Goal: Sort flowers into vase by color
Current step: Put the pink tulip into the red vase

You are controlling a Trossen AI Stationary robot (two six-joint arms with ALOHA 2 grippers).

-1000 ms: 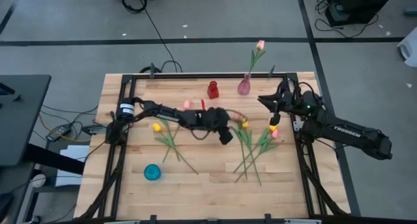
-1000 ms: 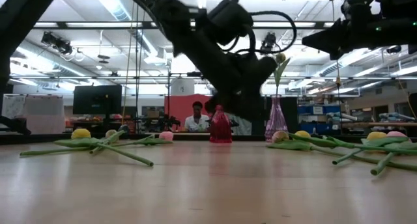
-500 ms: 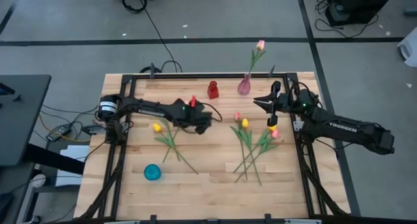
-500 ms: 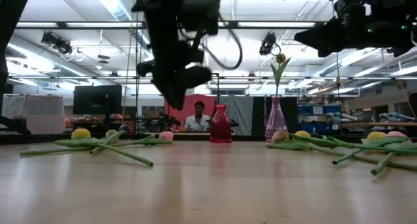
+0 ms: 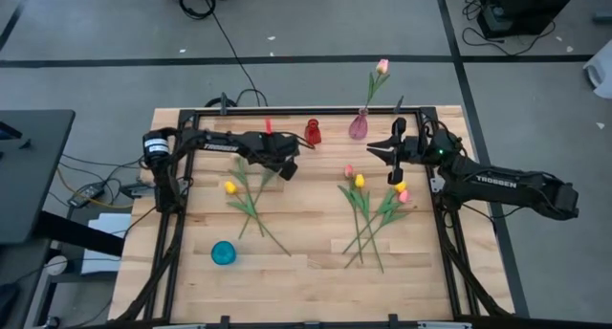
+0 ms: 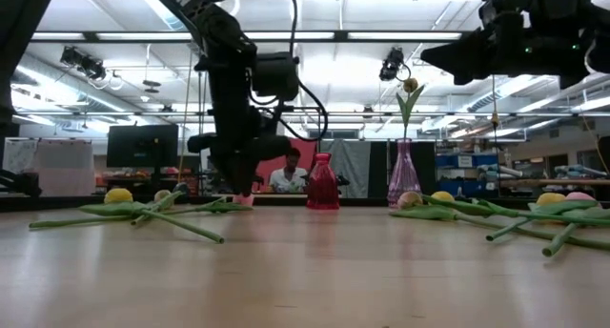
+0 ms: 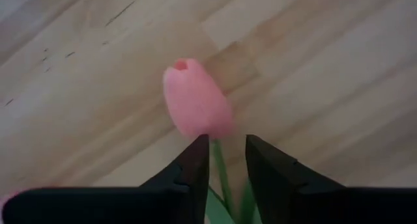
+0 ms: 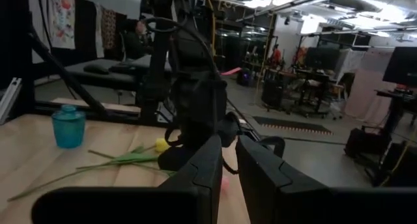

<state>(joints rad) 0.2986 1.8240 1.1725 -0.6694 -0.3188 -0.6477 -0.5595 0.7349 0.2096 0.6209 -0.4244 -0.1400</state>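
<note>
My left gripper (image 5: 283, 166) is low over the left group of tulips (image 5: 251, 207), open by a narrow gap. In the left wrist view a pink tulip head (image 7: 195, 100) lies on the wood just ahead of the gripper (image 7: 227, 152). A yellow tulip head (image 5: 229, 187) lies beside that group. Several more pink and yellow tulips (image 5: 373, 209) lie crossed on the right of the table. My right gripper (image 5: 392, 166) hangs slightly open and empty above their far end. A pink vase (image 5: 359, 128) at the far edge holds one upright pink tulip (image 5: 382, 67). My left gripper comes down from above with the pink tulip's green stem (image 7: 217, 155), just below the head, between its two fingers. I cannot tell whether the fingers touch the stem. The tulip lies flat on the table.
A red vase (image 5: 313, 132) stands at the far edge next to the pink one. A teal vase (image 5: 223, 252) stands near the front left. A black frame (image 5: 449, 233) runs around the tabletop. A person sits in the room beyond the table (image 6: 289, 171).
My left arm has drawn back from the middle of the table toward the left and far side. Its gripper has come down low over the pink tulip of the left group. My right gripper has edged a little toward the table's left.
</note>
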